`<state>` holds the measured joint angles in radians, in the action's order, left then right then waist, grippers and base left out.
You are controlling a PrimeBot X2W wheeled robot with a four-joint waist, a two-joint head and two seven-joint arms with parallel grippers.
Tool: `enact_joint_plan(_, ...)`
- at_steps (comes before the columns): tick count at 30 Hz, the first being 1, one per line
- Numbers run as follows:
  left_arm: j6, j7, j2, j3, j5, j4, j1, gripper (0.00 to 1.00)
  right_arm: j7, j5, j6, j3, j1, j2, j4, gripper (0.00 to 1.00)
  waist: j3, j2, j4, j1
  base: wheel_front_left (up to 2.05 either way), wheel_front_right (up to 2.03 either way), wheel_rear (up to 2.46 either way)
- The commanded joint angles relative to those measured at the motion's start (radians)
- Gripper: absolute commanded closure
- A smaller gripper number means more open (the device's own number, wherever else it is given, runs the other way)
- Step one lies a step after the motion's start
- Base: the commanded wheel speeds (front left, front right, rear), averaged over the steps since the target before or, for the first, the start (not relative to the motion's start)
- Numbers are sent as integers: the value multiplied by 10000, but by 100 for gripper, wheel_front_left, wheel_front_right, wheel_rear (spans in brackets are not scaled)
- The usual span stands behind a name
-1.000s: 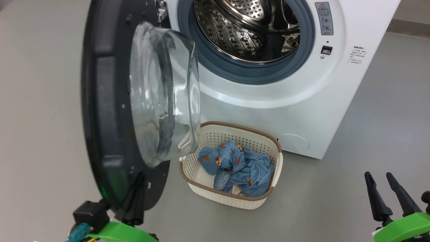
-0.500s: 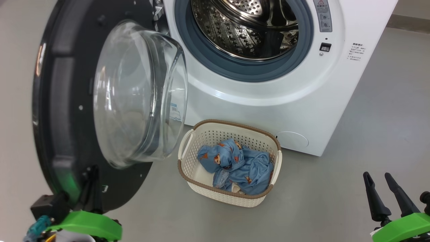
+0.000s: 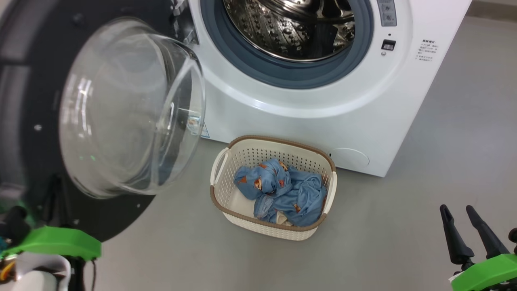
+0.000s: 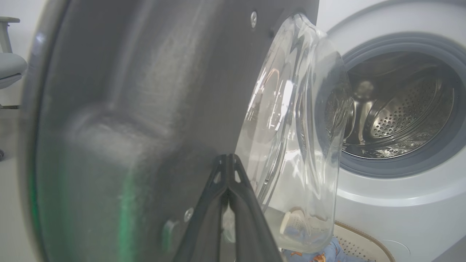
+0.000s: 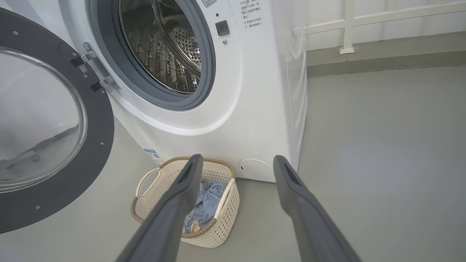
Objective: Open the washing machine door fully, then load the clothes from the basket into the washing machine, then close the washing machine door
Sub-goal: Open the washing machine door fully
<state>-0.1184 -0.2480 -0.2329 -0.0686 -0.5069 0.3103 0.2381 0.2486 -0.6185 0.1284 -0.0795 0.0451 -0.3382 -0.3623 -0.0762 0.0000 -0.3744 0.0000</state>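
Plainly, the washing machine door (image 3: 121, 109) stands swung wide to the left of the washing machine (image 3: 307, 129), its drum (image 3: 291, 28) exposed. The left claw (image 4: 227, 160) is closed on nothing, its tips at the door's dark inner face just beside the glass bowl. With no grip, the tips could skid across that smooth face or onto the glass, and the door might drift back over the basket (image 3: 278, 140). Pushing past the hinge's limit would strain it. The right claw (image 3: 457, 210) waits open, well apart from the basket on the floor in front of the machine. The clothes (image 3: 291, 194) lie bunched inside. A shallow pinch could trail fabric over the gasket or lift the light basket too.
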Motion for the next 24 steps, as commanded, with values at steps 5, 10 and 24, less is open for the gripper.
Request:
enact_joint_plan(5,-47,-134,-589,1361,499,186,951,100,132,-94,23,-211,315,-461,298,0,-484,0,94,0,0,0,0)
enact_joint_plan(10,-26,-136,-600,2069,849,520,1263,100,132,-77,23,-218,462,-566,334,0,-741,0,145,0,0,0,0)
enact_joint_plan(24,449,-137,-723,3845,1776,1489,1775,100,132,-82,23,-383,843,-779,356,0,-1329,0,322,0,0,0,0)
